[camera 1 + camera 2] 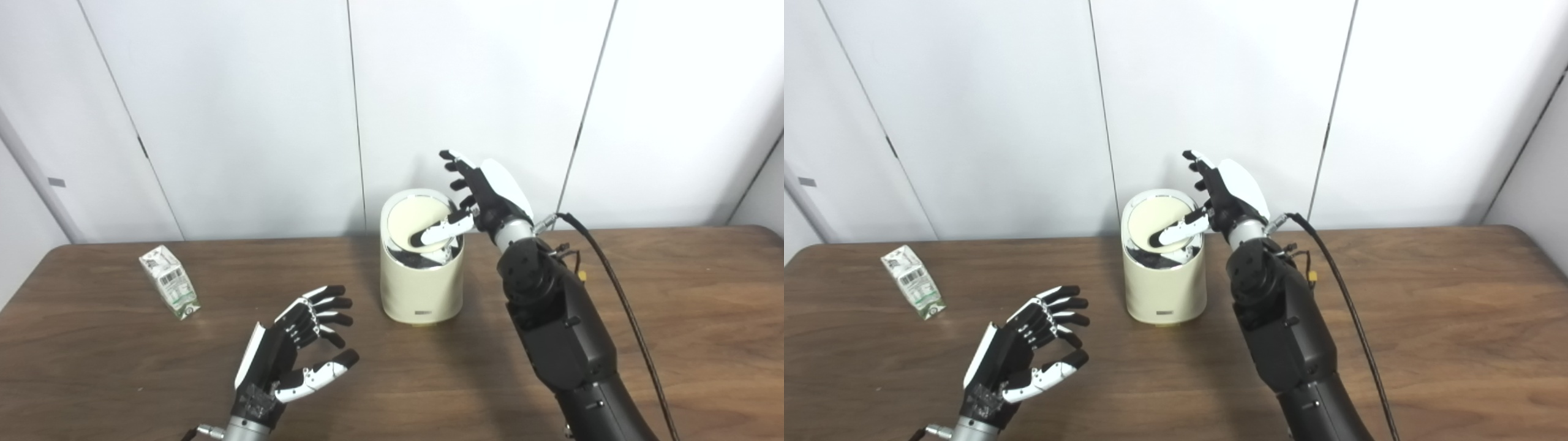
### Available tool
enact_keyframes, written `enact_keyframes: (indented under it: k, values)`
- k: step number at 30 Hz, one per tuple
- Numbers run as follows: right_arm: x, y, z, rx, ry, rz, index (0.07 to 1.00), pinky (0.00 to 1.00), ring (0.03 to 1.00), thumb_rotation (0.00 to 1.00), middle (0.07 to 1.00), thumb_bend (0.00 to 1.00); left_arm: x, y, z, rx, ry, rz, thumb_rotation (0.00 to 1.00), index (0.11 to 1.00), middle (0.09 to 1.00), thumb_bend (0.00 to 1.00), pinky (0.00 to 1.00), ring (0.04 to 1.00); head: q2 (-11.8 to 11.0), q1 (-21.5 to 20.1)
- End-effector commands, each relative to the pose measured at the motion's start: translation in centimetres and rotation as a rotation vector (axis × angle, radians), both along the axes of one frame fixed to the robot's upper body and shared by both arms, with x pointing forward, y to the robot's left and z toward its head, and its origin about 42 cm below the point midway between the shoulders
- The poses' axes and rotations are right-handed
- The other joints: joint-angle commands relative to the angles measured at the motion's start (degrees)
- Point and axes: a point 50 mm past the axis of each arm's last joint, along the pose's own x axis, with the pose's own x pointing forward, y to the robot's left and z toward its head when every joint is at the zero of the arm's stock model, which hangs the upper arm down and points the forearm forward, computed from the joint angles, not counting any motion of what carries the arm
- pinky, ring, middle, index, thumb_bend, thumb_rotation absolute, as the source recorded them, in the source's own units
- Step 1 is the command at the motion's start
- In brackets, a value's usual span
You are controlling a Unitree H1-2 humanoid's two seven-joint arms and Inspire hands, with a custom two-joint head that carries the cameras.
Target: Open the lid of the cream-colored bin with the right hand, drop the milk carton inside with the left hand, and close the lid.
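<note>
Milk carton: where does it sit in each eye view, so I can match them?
Left eye view: milk carton lies on the table, left of centre, beyond the left hand.
Right eye view: milk carton sits nearer the left edge.
Shared landmark: cream-colored bin, to the carton's right in both.

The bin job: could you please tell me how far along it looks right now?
Done: nothing is finished yet. In hand: the right hand has its thumb pressing the lid of the bin, which is still shut with a shiny rim showing at its front edge. Left: the carton lies on the table, apart from the open left hand, so pickup, drop and closing remain.
</note>
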Motion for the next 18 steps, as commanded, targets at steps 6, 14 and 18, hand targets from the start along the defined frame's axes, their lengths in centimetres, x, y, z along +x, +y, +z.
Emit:
enact_keyframes:
  k: [6, 14, 18]
  values:
    - [-0.8, -1.3, 1.8, -0.048, -0.072, -0.047, 0.889, 0.59, 0.778, 0.09, 0.899, 0.79, 0.2, 0.1, 1.0, -0.01, -0.04, -0.004, 0.12, 0.803, 0.738, 0.65, 0.5, 0.66, 0.09, -0.04]
    - [-3.0, -2.4, 3.9, 0.059, -0.191, 0.026, 0.893, 0.63, 0.81, 0.13, 0.904, 0.78, 0.3, -0.1, 0.9, -0.01, -0.039, -0.008, 0.13, 0.805, 0.741, 0.66, 0.5, 0.664, -0.02, 0.16]
    - [-4.5, -3.7, 5.0, 0.156, -0.265, 0.056, 0.9, 0.61, 0.811, 0.16, 0.891, 0.77, 0.3, -0.1, 1.0, -0.006, -0.042, -0.004, 0.13, 0.804, 0.741, 0.66, 0.5, 0.66, -0.01, 0.28]
